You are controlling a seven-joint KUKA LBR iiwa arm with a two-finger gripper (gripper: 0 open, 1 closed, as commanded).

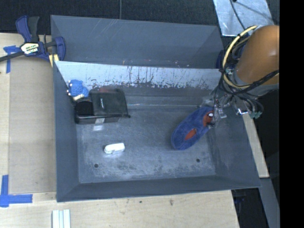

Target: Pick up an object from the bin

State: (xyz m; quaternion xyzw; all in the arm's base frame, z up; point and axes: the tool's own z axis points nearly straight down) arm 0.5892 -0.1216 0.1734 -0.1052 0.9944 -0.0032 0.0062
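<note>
My gripper (215,107) is at the right side of the bin, close to the right wall. It sits right at the upper end of a blue, soft, elongated thing with orange spots (190,131). That thing stretches down and to the left from the gripper across the bin floor. Whether the gripper grasps it is hidden by the wrist.
A black boxy thing (102,106) lies at the back left, with a small blue and white toy (76,88) in the corner behind it. A small white piece (114,148) lies at the front left. The arm's orange cover and cables hang over the right rim.
</note>
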